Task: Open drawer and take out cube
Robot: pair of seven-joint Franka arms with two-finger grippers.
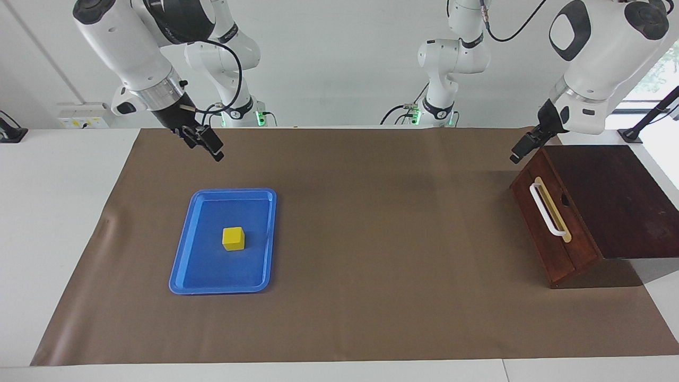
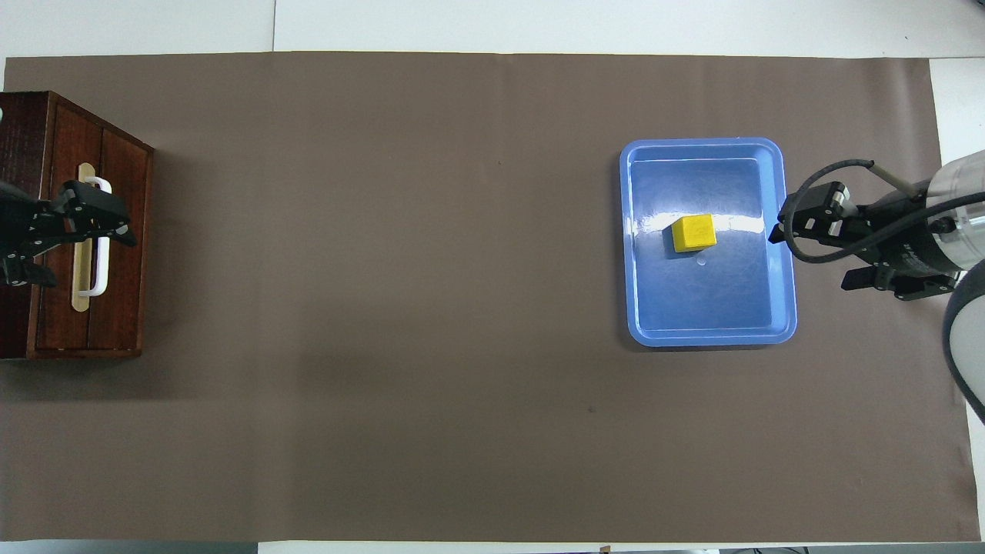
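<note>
Right end effector [image 1: 209, 143] is raised in the air over the brown mat [image 1: 371, 239], above the blue plastic tray [image 1: 183, 265]. It holds nothing. Its black fingers [image 1: 216, 154] are wide apart. In the overhead view it [image 2: 777, 231] appears at the tray's rim [image 2: 789, 308], because of its raised height.

The small solid bright-yellow cube [image 1: 233, 238] sits flat on the tray floor, roughly mid-tray, clear of all four walls, nothing touching it. In the overhead view the cube [image 2: 693, 232] is a bit toward the tray's farther half. Tray lies flat on the mat at the right arm's end of the surface [image 1: 53, 212].

The middle of the mat carries nothing but a few small specks.

Left end effector [image 1: 522, 148] hangs in the air high up by the front of the dark reddish-brown wooden drawer unit [image 1: 599, 207], not touching it. Its fingers are wide apart. In the overhead view it [image 2: 100, 223] overlaps the white bar handle [image 2: 96, 269].

Drawer front [image 1: 546, 233] is flush with the box, closed. The white handle [image 1: 546, 212] sits on its cream strip, with nothing gripping it. The unit stands at the left arm's end of the surface.
</note>
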